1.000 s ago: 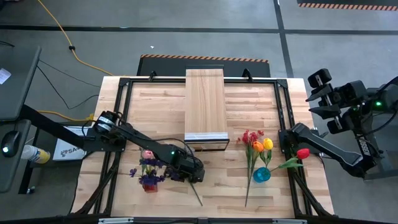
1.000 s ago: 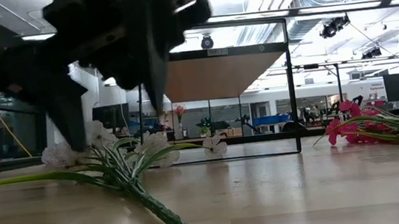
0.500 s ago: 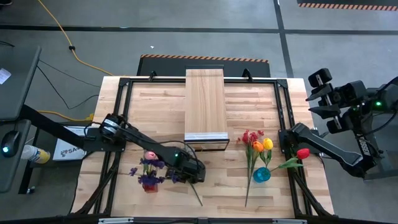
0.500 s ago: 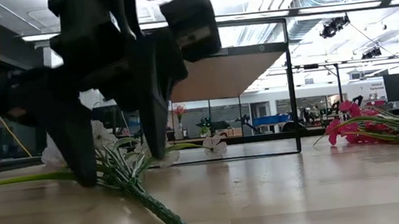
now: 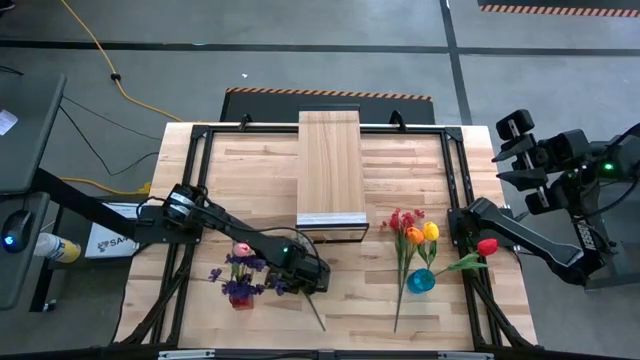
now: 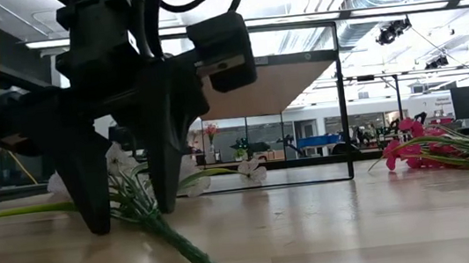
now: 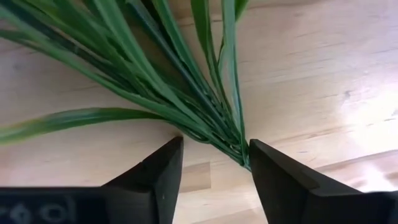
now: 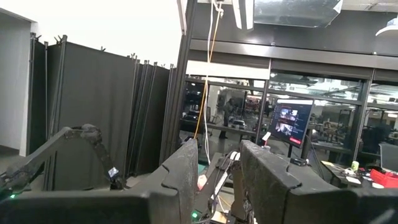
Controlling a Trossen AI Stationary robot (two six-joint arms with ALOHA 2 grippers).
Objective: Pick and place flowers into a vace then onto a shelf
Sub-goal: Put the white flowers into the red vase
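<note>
I see the red pot point(image 5: 240, 292) holding purple sprigs and one pink tulip point(image 5: 240, 248); the blue vase point(image 5: 421, 281) holds tulips. My left gripper point(image 5: 308, 280) straddles the white flower's stem point(image 6: 191, 253), fingers not yet clamped.

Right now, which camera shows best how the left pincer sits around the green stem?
The left wrist view: the left pincer straddles the green stem, fingers apart. The low view shows the fingers planted either side of it from the side. The high view hides the contact under the arm; the right wrist view misses it.
</note>
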